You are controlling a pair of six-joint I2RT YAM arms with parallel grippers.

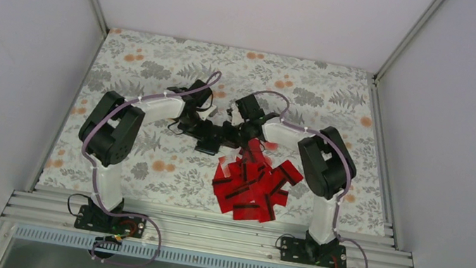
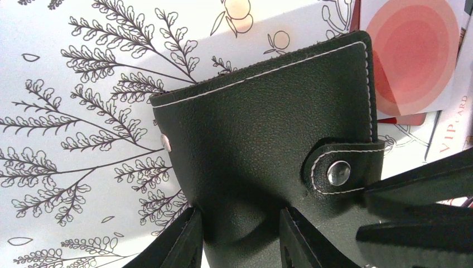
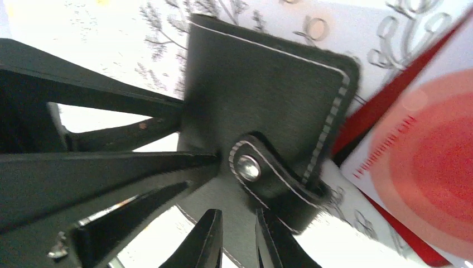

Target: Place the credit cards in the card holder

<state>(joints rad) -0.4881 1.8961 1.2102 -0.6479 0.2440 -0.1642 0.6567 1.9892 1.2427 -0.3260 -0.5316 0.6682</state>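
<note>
The card holder (image 2: pixel 262 128) is a black folding wallet with white stitching, closed, its snap strap (image 2: pixel 339 172) fastened. My left gripper (image 2: pixel 241 237) is part open at the holder, its fingers apart. My right gripper (image 3: pixel 239 240) is part open near the strap (image 3: pixel 262 170). In the top view both grippers meet at mid-table, left gripper (image 1: pixel 202 128) and right gripper (image 1: pixel 237 132), with the card holder (image 1: pixel 209 145) between them. The credit cards (image 1: pixel 253 186) lie in a loose red pile just right of and nearer than the holder. One card (image 2: pixel 413 53) shows a pale face with a red disc.
A flower-print cloth (image 1: pixel 159 72) covers the table. White walls close in the left, right and back sides. The right arm's elbow (image 1: pixel 325 163) hangs beside the card pile. A metal rail (image 1: pixel 206 232) runs along the near edge.
</note>
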